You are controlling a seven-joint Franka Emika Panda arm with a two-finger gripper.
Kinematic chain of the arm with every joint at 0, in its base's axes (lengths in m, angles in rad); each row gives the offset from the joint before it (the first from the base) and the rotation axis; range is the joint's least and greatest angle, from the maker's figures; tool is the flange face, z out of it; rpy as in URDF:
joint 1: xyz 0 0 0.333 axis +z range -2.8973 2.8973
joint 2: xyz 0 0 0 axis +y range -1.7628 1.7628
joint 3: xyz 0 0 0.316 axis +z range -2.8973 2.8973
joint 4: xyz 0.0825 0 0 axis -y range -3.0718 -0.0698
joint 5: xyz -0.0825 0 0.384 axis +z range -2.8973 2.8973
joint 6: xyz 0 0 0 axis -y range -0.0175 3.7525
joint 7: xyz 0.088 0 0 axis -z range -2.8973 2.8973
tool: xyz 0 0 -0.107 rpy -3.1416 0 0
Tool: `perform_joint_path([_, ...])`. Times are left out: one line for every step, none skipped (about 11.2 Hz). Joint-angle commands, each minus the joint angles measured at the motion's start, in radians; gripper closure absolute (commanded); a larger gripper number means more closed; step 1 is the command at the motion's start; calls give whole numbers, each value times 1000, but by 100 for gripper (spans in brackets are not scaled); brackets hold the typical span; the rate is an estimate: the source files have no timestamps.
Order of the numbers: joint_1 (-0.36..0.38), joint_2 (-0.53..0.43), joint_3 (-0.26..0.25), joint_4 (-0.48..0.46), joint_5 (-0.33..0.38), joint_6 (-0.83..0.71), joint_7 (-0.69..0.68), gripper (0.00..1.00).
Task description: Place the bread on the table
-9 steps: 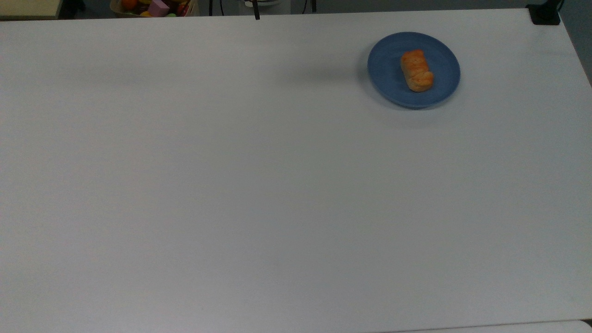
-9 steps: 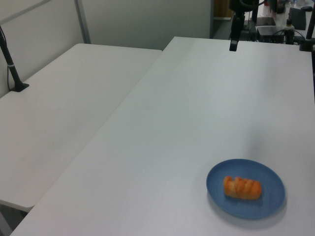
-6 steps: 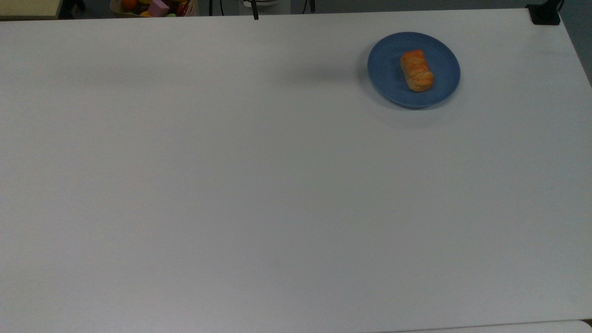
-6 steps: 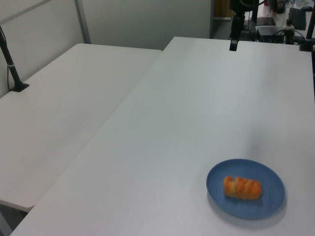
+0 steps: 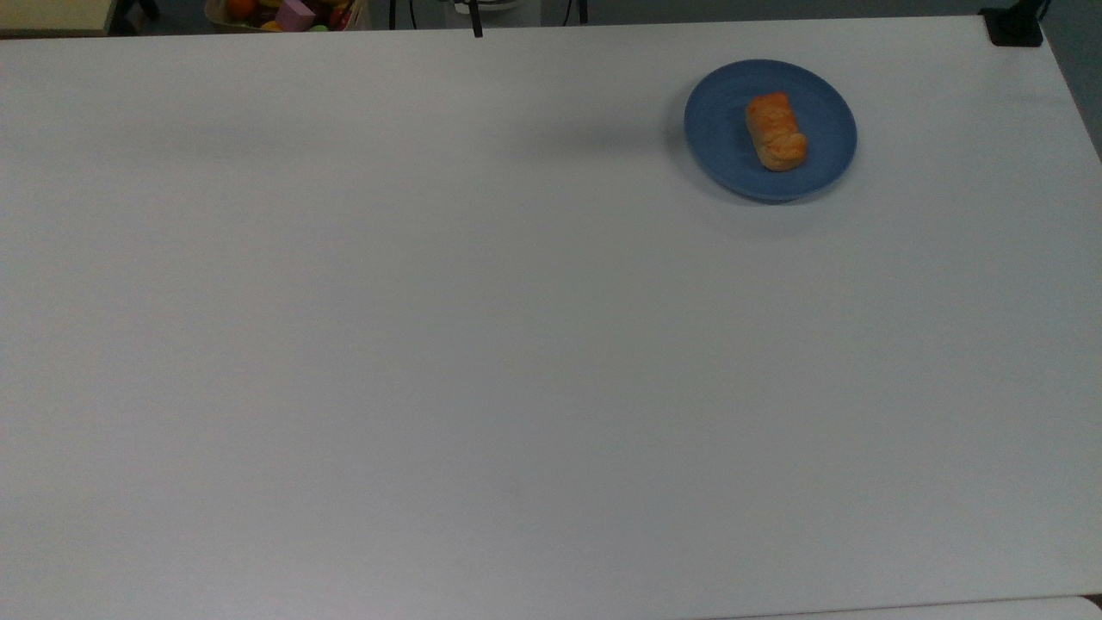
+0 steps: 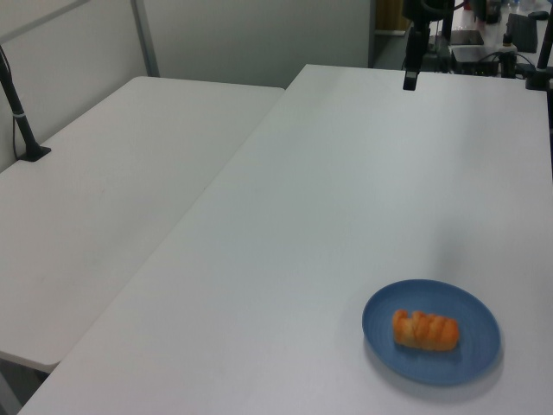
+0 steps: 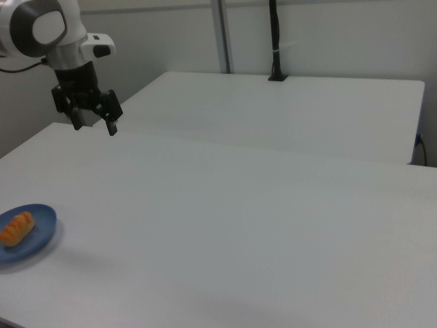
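The bread (image 5: pixel 776 131), a small golden-orange braided roll, lies on a round blue plate (image 5: pixel 723 129) at the top view's upper right. The left view has the bread (image 6: pixel 425 330) and plate (image 6: pixel 452 296) at its lower right; the right view has the bread (image 7: pixel 16 228) and plate (image 7: pixel 42 219) at its lower left edge. The white table (image 5: pixel 516 362) carries the plate. My gripper (image 7: pixel 95 126) hangs open and empty above the table's far edge, well away from the bread. One of its fingers (image 6: pixel 410 76) shows in the left view.
A second white table (image 6: pixel 104 199) adjoins this one, with a black post (image 7: pixel 274 41) clamped at its far side. A basket of colourful toys (image 5: pixel 293 13) sits beyond the table's edge in the top view's upper left. A black clamp (image 5: pixel 1014 26) holds the corner.
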Motion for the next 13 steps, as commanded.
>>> perform_joint_path([23, -30, 6, -19, 20, -65, -6, 0])
perform_joint_path([54, -38, 6, -19, 23, -82, -2, 0])
perform_joint_path([84, -41, 6, -19, 45, -103, -1, 0])
perform_joint_path([129, -42, 6, -19, 56, -128, 16, 0])
perform_joint_path([169, -45, 6, -19, 59, -140, 55, 0])
perform_joint_path([212, -48, 6, -22, 59, -139, 95, 0])
perform_joint_path([250, -48, 10, -26, 60, -140, 128, 0])
perform_joint_path([282, -47, 25, -29, 60, -140, 163, 0])
perform_joint_path([293, -39, 59, -37, 60, -139, 191, 0])
perform_joint_path([296, -41, 99, -72, 59, -127, 197, 0])
perform_joint_path([296, -32, 128, -84, 59, -123, 199, 0])
perform_joint_path([305, -3, 148, -97, 59, -122, 199, 0])
perform_joint_path([342, 30, 153, -101, 59, -104, 200, 0])
